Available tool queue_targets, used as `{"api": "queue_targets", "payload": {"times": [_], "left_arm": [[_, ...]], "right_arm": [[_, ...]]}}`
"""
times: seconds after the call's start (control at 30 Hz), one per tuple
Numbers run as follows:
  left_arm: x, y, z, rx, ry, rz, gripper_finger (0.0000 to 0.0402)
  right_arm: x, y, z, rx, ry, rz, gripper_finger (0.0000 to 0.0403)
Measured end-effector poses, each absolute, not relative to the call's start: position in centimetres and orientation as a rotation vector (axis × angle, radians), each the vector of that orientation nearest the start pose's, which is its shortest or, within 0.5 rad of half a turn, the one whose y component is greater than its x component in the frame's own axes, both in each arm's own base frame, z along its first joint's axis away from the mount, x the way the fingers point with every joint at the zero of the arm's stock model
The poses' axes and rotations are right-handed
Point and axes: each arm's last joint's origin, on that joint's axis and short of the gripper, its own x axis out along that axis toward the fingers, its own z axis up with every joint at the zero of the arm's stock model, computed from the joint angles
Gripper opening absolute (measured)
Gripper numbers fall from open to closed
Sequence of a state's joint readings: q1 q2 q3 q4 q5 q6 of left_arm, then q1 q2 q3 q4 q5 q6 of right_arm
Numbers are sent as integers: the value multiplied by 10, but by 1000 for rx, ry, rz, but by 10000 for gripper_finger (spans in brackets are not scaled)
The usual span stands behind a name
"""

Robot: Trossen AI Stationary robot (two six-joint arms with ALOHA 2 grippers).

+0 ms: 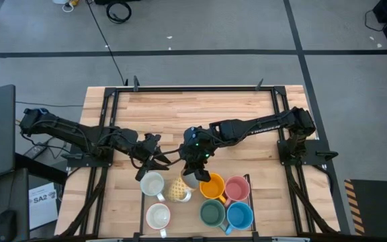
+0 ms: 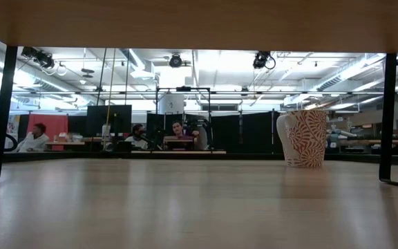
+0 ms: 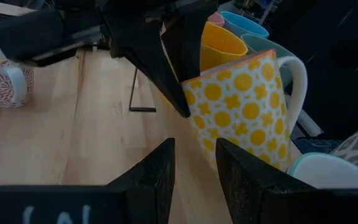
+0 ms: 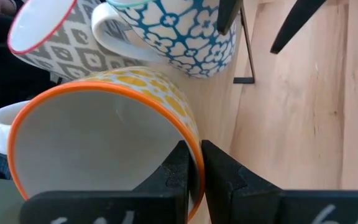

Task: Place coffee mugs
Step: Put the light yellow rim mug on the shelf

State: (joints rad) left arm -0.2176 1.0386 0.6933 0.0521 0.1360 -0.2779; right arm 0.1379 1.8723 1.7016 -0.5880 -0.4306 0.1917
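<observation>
Your left gripper [image 1: 154,160] is hovering with its fingers [image 3: 151,177] spread, holding nothing, just beside the yellow-dotted mug [image 3: 241,106]. Your right gripper [image 1: 195,165] is pinching that mug's orange rim [image 4: 194,140] between its pressed-together fingers. Beyond those fingers, the other mugs [image 1: 227,202] are clustered close together.

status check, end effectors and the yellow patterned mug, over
Right end effector shut on the yellow patterned mug rim. Left end effector open, just beside it. Other mugs crowd close alongside.
</observation>
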Motion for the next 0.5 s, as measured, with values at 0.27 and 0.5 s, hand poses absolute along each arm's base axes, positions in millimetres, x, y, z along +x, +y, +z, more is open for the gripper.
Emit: {"api": "queue_targets", "payload": {"times": [0.27, 0.5], "left_arm": [[223, -53, 277, -261, 340, -308, 123], [223, -53, 277, -259, 331, -300, 123]], "right_arm": [[410, 69, 314, 287, 794, 468, 35], [410, 69, 316, 282, 783, 461, 35]]}}
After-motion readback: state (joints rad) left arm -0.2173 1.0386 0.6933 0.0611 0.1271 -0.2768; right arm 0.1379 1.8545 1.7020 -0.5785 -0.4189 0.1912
